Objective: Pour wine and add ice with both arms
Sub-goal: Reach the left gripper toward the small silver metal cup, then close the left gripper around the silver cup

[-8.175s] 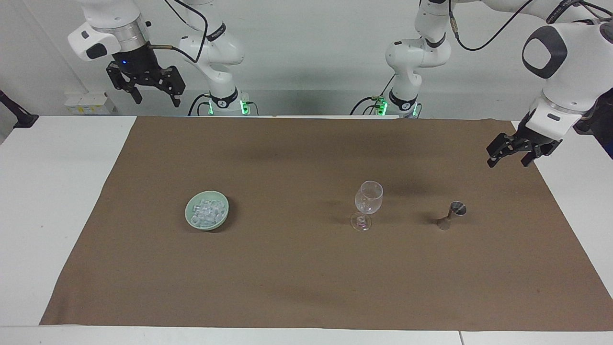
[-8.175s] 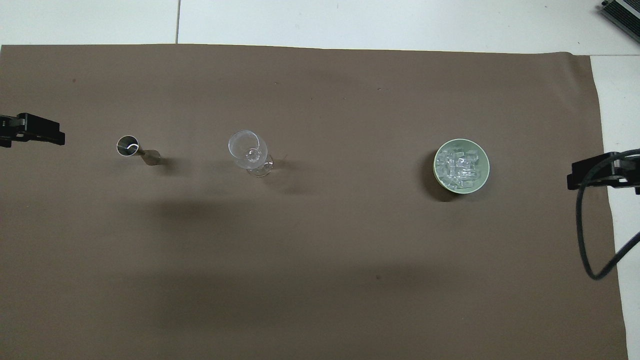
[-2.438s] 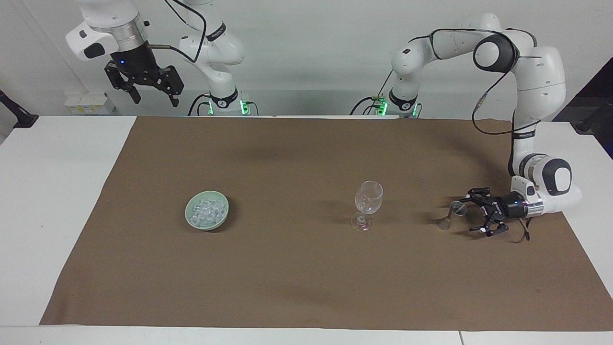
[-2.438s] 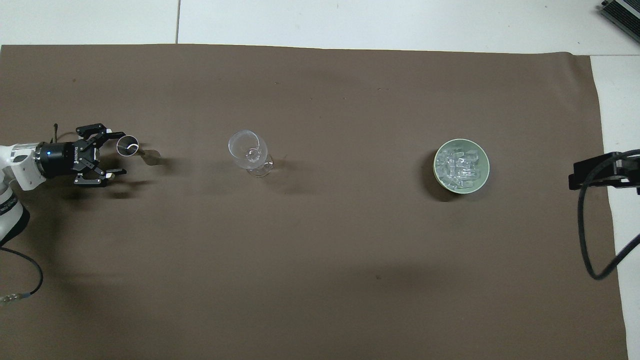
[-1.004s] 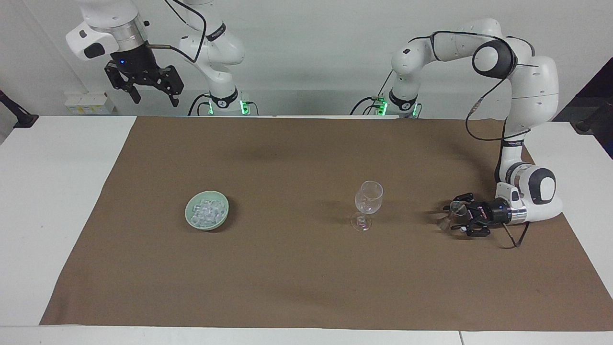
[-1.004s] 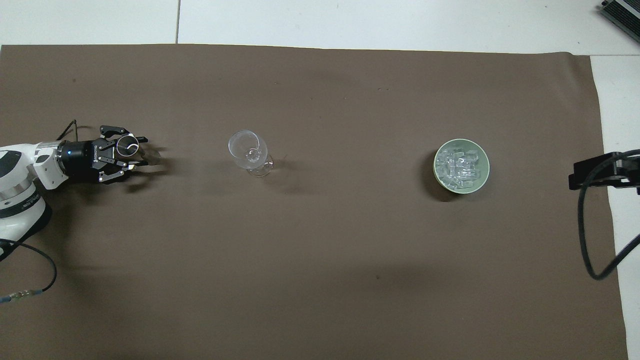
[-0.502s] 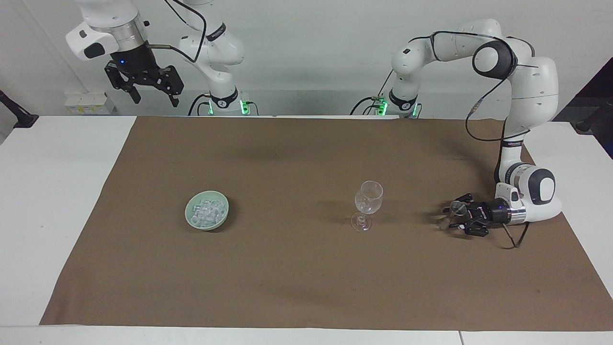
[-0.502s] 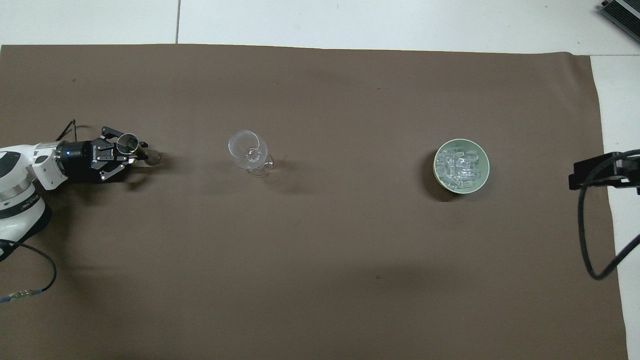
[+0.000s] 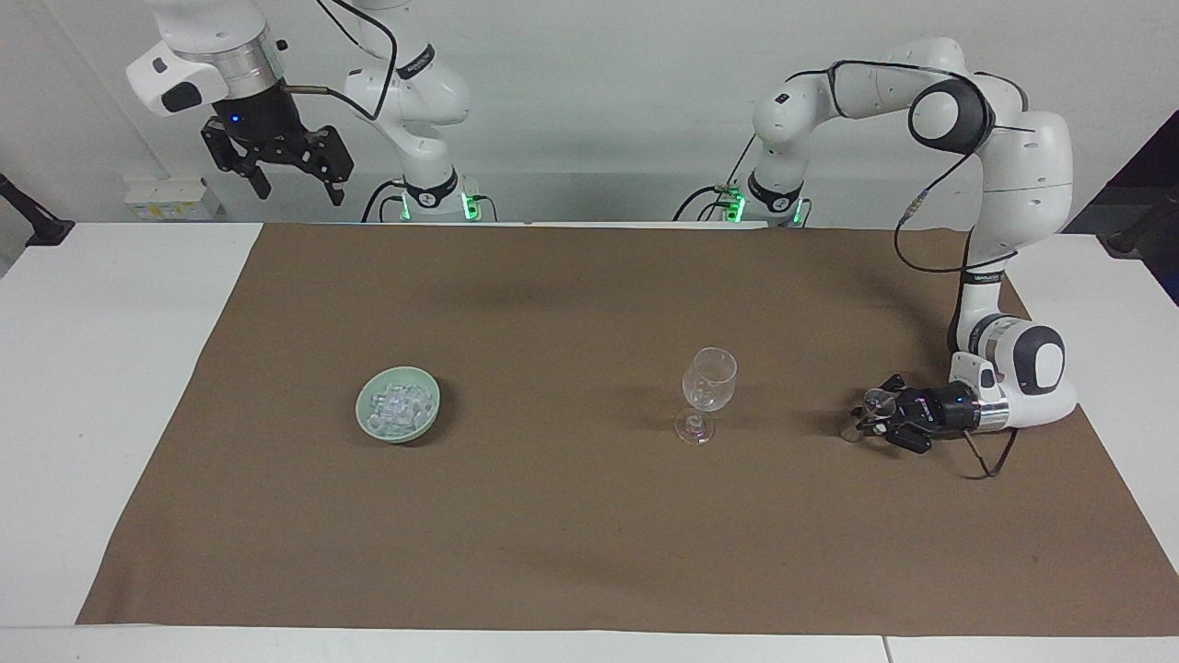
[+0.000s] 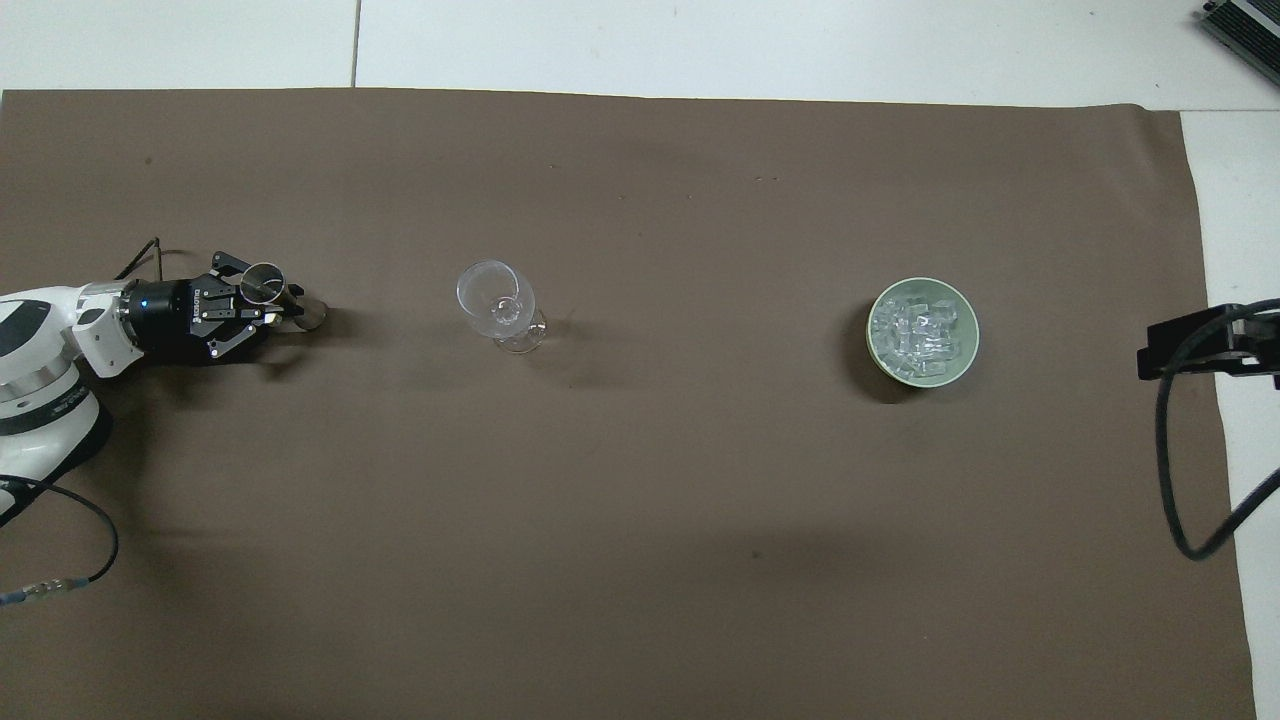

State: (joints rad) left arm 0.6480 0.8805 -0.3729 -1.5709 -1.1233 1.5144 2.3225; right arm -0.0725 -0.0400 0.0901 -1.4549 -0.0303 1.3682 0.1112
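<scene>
A small metal jigger (image 9: pixel 875 405) (image 10: pixel 265 283) stands on the brown cloth at the left arm's end of the table. My left gripper (image 9: pixel 869 422) (image 10: pixel 283 300) lies low and level beside it, shut on the jigger's narrow waist. An empty stemmed glass (image 9: pixel 708 382) (image 10: pixel 495 295) stands upright mid-table. Toward the right arm's end, a pale green bowl (image 9: pixel 362 410) (image 10: pixel 873 352) holds the ice (image 9: pixel 398 401) (image 10: pixel 920 328). My right gripper (image 9: pixel 297 189) (image 10: pixel 1150 350) waits open, high over the table's edge by its base. Any wine is hidden from view.
The brown cloth (image 9: pixel 589 534) covers most of the white table (image 9: pixel 110 368). A black cable (image 10: pixel 1175 470) hangs from the right arm over the cloth's edge. Another cable (image 10: pixel 95 560) trails by the left arm.
My left gripper has closed on the jigger's waist over the last second and shifted slightly toward the glass. The right arm, the glass and the bowl have stayed put.
</scene>
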